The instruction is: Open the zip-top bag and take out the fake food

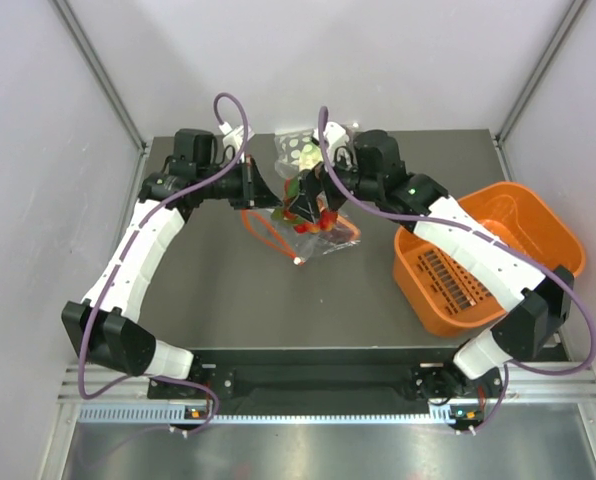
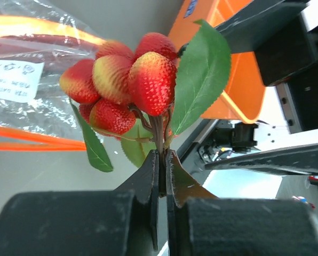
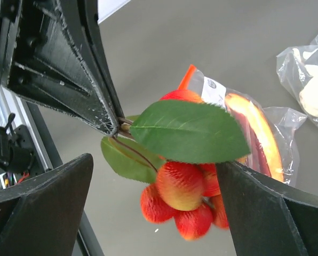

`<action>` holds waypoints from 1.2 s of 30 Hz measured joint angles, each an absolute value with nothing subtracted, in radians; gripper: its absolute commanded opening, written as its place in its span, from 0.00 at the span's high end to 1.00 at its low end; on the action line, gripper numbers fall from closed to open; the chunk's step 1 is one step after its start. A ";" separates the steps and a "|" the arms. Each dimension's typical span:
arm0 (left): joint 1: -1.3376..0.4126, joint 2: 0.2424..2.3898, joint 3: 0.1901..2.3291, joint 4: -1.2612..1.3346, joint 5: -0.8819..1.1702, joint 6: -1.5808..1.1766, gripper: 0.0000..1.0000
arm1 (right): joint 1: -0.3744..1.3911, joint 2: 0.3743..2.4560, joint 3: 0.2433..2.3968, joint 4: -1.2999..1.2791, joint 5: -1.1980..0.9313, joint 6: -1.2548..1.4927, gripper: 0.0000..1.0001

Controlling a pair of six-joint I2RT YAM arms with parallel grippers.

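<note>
Left end effector clamps the thin stem of the likely light, stiff red plastic berry cluster; right end effector gapes empty around it.

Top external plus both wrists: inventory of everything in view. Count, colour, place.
berry cluster: 1, red-yellow with green leaves, held up near table centre by its stem
zip-top bag: 1, clear with orange zip strip and white label, table centre
dark red elongated piece: 1, seemingly inside the zip-top bag
second bag: 1, clear, green-and-white spotted contents, far side of the table
basket: 1, orange, right side of the table
table: 1, dark grey
left gripper: 1, black, shut on the berry cluster's stem
right gripper: 1, black, open, fingers either side of the berry cluster
</note>
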State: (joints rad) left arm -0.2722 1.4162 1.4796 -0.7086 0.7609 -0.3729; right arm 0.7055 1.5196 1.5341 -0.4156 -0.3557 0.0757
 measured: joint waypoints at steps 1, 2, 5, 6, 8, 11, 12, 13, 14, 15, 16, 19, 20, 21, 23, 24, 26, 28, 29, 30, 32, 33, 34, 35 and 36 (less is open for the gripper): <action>-0.271 1.416 1.480 -0.706 0.770 -0.377 1.00 | 0.710 1.520 1.534 -0.417 -0.354 0.070 0.04; -0.270 1.417 1.481 -0.703 0.778 -0.382 1.00 | 0.717 1.520 1.534 -0.420 -0.350 0.064 0.03; -0.269 1.420 1.487 -0.688 0.817 -0.399 1.00 | 0.747 1.520 1.534 -0.436 -0.330 0.040 0.01; -0.269 1.423 1.491 -0.678 0.837 -0.407 1.00 | 0.760 1.520 1.534 -0.438 -0.323 0.029 0.01; -0.269 1.428 1.491 -0.664 0.862 -0.420 1.00 | 0.785 1.520 1.534 -0.440 -0.304 0.006 0.01; -0.268 1.435 1.491 -0.637 0.898 -0.454 1.00 | 0.816 1.523 1.539 -0.445 -0.243 -0.030 0.02; -0.268 1.436 1.491 -0.628 0.907 -0.467 1.00 | 0.824 1.524 1.540 -0.443 -0.221 -0.042 0.04; -0.268 1.436 1.490 -0.620 0.915 -0.477 1.00 | 0.831 1.525 1.540 -0.442 -0.198 -0.053 0.10; -0.267 1.436 1.490 -0.613 0.920 -0.485 1.00 | 0.839 1.527 1.540 -0.439 -0.171 -0.065 0.17; -0.267 1.436 1.488 -0.606 0.924 -0.492 1.00 | 0.844 1.528 1.540 -0.435 -0.150 -0.072 0.26; -0.266 1.436 1.486 -0.598 0.928 -0.499 1.00 | 0.847 1.528 1.540 -0.434 -0.127 -0.081 0.40; -0.264 1.436 1.470 -0.573 0.942 -0.515 1.00 | 0.848 1.531 1.540 -0.435 -0.075 -0.097 0.60; -0.263 1.436 1.464 -0.561 0.944 -0.520 1.00 | 0.848 1.533 1.540 -0.436 -0.067 -0.105 0.65; -0.260 1.436 1.456 -0.544 0.946 -0.527 1.00 | 0.850 1.536 1.539 -0.438 -0.059 -0.107 0.72; -0.257 1.435 1.443 -0.528 0.950 -0.535 1.00 | 0.853 1.538 1.538 -0.443 -0.035 -0.117 0.92; -0.256 1.434 1.438 -0.510 0.950 -0.540 0.99 | 0.855 1.539 1.536 -0.445 -0.034 -0.117 0.96; -0.256 1.431 1.426 -0.492 0.950 -0.546 0.86 | 0.860 1.539 1.527 -0.445 -0.020 -0.118 1.00; -0.255 1.429 1.415 -0.482 0.949 -0.550 0.82 | 0.863 1.539 1.517 -0.438 -0.012 -0.115 1.00; -0.255 1.429 1.412 -0.477 0.949 -0.551 0.72 | 0.864 1.538 1.510 -0.434 -0.009 -0.112 1.00; -0.255 1.429 1.409 -0.472 0.951 -0.553 0.67 | 0.865 1.538 1.504 -0.428 -0.006 -0.111 1.00; -0.256 1.426 1.408 -0.464 0.963 -0.555 0.56 | 0.865 1.538 1.486 -0.418 0.011 -0.104 1.00; -0.257 1.423 1.408 -0.464 0.976 -0.561 0.47 | 0.865 1.538 1.478 -0.409 0.025 -0.102 1.00; -0.258 1.418 1.408 -0.464 0.984 -0.565 0.33 | 0.865 1.538 1.470 -0.403 0.042 -0.099 1.00; -0.260 1.412 1.408 -0.463 0.992 -0.566 0.27 | 0.864 1.538 1.464 -0.400 0.057 -0.094 1.00; -0.262 1.406 1.408 -0.463 0.997 -0.571 0.24 | 0.863 1.538 1.463 -0.399 0.072 -0.092 1.00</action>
State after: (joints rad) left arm -0.2619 1.4063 1.4078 -0.4629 0.9974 -0.5709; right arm 0.8635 1.5379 1.4631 -0.3992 0.0715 -0.0921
